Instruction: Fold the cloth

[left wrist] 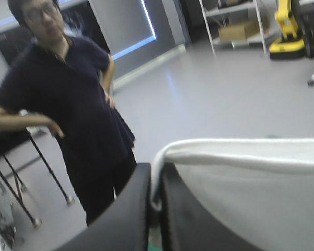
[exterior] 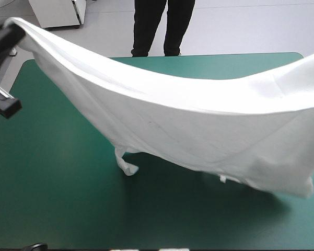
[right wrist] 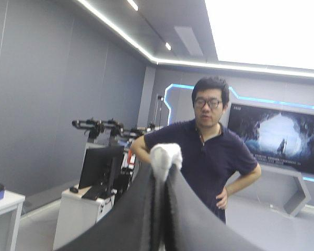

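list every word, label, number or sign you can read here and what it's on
No text can be read on anything at the table.
the T-shirt: plain white, no print or tag showing.
the teal-green table cover: no markings.
the left gripper and right gripper, both pinching the shirt: black fingers, no lettering visible.

Table with teal-green cover (exterior: 57, 183); pale grey floor (left wrist: 224, 89); grey wall (right wrist: 42, 104); ceiling light strip (right wrist: 120, 34); white cabinet (exterior: 57, 13); metal shelving (left wrist: 235, 9).

No text, label, brand, number or sign can be read in any view.
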Tool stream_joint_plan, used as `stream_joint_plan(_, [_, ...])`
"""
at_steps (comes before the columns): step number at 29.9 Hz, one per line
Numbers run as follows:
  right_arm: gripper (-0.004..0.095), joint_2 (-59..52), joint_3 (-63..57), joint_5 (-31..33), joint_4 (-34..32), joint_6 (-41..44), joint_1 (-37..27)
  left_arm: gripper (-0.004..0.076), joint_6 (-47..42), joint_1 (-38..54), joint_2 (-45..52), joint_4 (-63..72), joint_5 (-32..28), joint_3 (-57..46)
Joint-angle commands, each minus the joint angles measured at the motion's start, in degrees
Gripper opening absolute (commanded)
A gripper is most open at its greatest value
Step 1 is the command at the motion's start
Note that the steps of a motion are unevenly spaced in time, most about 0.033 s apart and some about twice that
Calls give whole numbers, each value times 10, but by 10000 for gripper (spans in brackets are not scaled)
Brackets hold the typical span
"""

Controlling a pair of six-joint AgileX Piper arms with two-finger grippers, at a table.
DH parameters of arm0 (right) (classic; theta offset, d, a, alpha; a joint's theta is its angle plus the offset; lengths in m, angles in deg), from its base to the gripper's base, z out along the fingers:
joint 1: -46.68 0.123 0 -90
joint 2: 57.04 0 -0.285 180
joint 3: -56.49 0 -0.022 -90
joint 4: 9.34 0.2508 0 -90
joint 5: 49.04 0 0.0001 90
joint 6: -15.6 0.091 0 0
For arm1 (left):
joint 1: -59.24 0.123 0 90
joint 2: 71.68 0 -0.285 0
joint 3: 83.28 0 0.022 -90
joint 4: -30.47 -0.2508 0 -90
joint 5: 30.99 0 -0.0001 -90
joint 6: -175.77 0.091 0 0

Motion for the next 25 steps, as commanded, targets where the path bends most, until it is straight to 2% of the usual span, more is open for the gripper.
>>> stream_joint_plan(1, [-7, 11, 5, -64, 0, -2, -2, -22, 23, -5, 3, -25, -131, 44])
stream_joint_plan(5, [-8, 41, 5, -69, -1, -2, -2, -22, 31, -5, 1, -70, -193, 59])
stream_joint_plan(13, [-13, 131, 5, -131, -16, -3, -2, -22, 27, -5, -35, -209, -204, 59])
stream_joint_plan(17, [-13, 177, 5, -197, -30, -3, -2, -22, -36, -5, -66, -327, -210, 59])
stream_joint_plan(21, [-13, 232, 17, -277, -57, -2, -2, -22, -95, -5, -106, -440, -242, 65])
stream_joint_plan(23, [-13, 260, 41, -287, -58, -2, -2, -22, -107, 5, -125, -471, -264, 76])
stream_joint_plan(25, [-13, 301, 86, -291, -61, -2, -7, -22, -134, 54, -151, -470, -299, 93])
